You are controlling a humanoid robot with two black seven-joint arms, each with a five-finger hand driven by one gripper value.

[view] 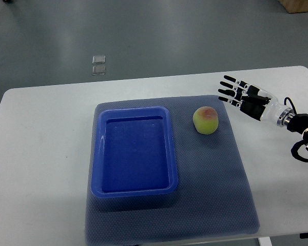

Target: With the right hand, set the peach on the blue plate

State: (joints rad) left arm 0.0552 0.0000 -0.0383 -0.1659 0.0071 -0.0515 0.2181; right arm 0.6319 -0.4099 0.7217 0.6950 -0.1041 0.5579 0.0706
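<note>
A yellow-green peach (206,120) with a reddish top sits on the grey-blue mat (215,184), just right of the blue plate (135,190). The plate is a rectangular tray with a raised rim and holds nothing. My right hand (232,92) comes in from the right edge and hovers over the white table, up and to the right of the peach, apart from it. Its fingers are spread and hold nothing. The left arm does not show.
The white table (41,154) carries the mat. Its far edge runs along the top, with grey floor beyond. Two small clear squares (98,65) lie on the floor. A brown box corner (300,5) shows at the top right.
</note>
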